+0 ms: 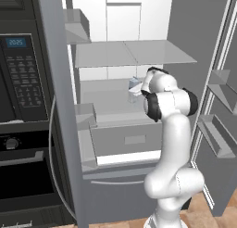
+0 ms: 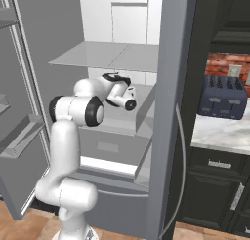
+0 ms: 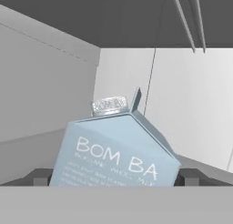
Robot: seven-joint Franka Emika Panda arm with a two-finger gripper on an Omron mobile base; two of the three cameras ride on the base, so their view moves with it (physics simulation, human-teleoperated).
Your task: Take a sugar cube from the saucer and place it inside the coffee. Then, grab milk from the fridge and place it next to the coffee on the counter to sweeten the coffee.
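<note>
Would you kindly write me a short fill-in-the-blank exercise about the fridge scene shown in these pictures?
1. The milk carton stands on a shelf inside the open ____.
2. The end effector has its fingers spread ____ on either side of the carton.
3. The large word printed on the carton begins with the letters ____.
4. The toaster on the counter is dark ____.

Missing words: fridge; open; BOM; blue

The light blue-grey gabled milk carton [image 3: 116, 157] right between my fingertips reads "BOM BA"; smaller lines beneath are too blurred.
</note>
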